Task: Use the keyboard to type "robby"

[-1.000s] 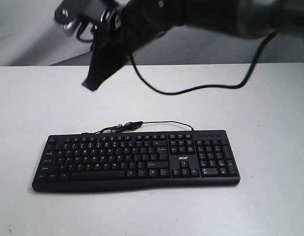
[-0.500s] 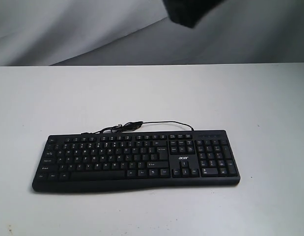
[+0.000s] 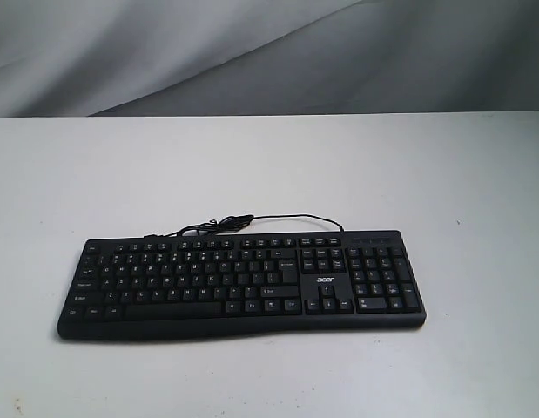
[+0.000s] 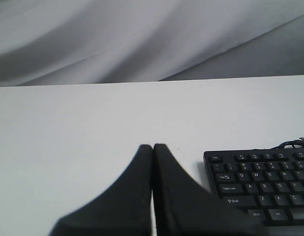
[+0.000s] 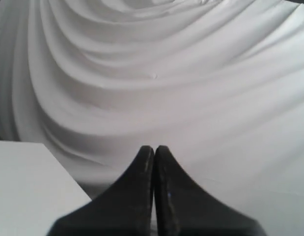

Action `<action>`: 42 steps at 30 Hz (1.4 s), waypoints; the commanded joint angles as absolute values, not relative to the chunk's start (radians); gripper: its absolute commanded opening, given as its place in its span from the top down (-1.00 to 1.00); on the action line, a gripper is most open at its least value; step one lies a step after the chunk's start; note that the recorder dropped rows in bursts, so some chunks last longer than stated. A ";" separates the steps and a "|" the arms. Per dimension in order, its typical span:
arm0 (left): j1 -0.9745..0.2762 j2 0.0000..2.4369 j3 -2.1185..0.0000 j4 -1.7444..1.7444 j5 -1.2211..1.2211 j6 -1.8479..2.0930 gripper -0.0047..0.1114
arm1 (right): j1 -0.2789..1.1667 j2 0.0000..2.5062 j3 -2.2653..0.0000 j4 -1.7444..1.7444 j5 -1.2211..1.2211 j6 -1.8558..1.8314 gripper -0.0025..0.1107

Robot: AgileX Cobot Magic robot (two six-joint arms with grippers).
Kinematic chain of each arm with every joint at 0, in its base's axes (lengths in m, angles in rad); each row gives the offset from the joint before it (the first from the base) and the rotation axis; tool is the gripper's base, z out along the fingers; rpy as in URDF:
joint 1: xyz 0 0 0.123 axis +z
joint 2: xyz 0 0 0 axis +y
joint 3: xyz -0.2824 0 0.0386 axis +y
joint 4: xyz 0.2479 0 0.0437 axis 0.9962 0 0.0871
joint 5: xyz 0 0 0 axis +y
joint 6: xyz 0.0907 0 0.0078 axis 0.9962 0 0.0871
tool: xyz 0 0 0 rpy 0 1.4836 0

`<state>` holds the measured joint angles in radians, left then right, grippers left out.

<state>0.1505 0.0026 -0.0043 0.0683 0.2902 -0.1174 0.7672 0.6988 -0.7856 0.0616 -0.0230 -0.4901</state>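
Observation:
The black acer keyboard [image 3: 243, 283] lies flat on the white table [image 3: 269, 165], its thin cable [image 3: 278, 219] looped behind it. No arm shows in the exterior view. In the left wrist view my left gripper [image 4: 152, 146] is shut and empty above the bare table, with the keyboard's Esc-to-Shift corner [image 4: 260, 184] off to one side of it. My right gripper [image 5: 154, 147] is also shut and empty; it points at the draped backdrop, with only a table corner [image 5: 29, 187] in sight.
A grey-white draped cloth [image 3: 252, 52] hangs behind the table. White tabletop surrounds the keyboard on all sides, with a broad stretch between the keyboard and the far edge [image 3: 269, 116].
A dark arm that hung over the back of the table a second ago has risen out of the exterior view. The keyboard has not moved.

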 commanded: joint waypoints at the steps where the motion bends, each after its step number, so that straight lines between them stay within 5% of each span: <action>1: 0.152 0.000 0.000 0.060 0.286 -0.121 0.91 | 0.766 0.620 -0.782 0.090 0.028 -0.461 0.96; 6: 0.152 0.000 0.000 0.060 0.286 -0.121 0.91 | 0.766 0.600 -0.782 -0.215 0.187 -0.103 0.96; 9: 0.152 0.000 0.000 0.060 0.286 -0.121 0.91 | 0.650 0.574 -0.780 -0.437 0.389 0.271 0.96; 18: 0.152 0.000 0.000 0.060 0.286 -0.121 0.91 | 0.226 0.308 -0.499 -0.404 0.335 0.265 0.96; 42: 0.152 0.000 0.000 0.060 0.286 -0.121 0.91 | -0.085 0.000 -0.155 -0.165 0.322 0.023 0.96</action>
<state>0.1505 0.0026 -0.0043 0.0683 0.2902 -0.1174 -0.0776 0.0053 -0.2040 -0.2002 0.3358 0.0288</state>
